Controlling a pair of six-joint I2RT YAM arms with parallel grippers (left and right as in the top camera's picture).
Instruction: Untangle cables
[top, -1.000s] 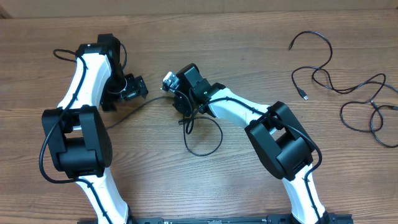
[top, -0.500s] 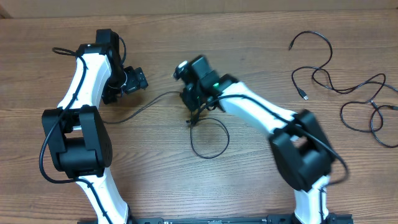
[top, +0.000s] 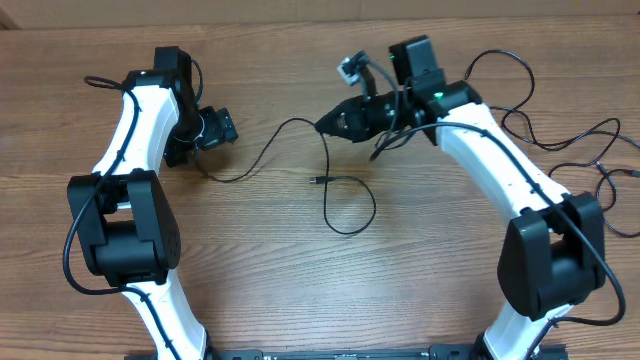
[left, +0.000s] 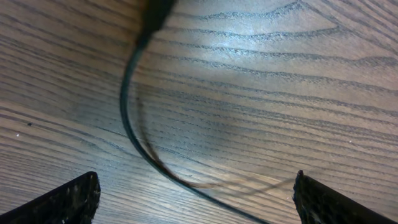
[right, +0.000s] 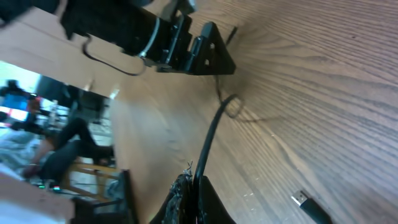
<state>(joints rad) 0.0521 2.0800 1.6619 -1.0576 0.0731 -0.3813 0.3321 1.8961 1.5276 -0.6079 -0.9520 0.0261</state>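
Observation:
One thin black cable (top: 262, 152) runs from beside my left gripper (top: 222, 130) across the table to my right gripper (top: 324, 127), which is shut on it. Past the grip it hangs down into a loop (top: 352, 208), with its plug (top: 315, 180) on the wood. In the right wrist view the cable (right: 212, 127) rises out of the closed right gripper (right: 198, 182) and the plug (right: 305, 202) lies at the lower right. In the left wrist view the left gripper (left: 196, 200) stands wide open over the table, and the cable (left: 132, 127) curves on the wood between its fingers (left: 69, 199), untouched.
More loose black cables lie spread at the far right (top: 520, 95) and near the right edge (top: 600, 185). The left arm's column (top: 120, 225) and the right arm's elbow (top: 555, 255) take up the near corners.
My right arm has swung up and to the right with the cable in its jaws, drawing the cable out longer and shifting its loop right. The left gripper has stayed open, at the same height.

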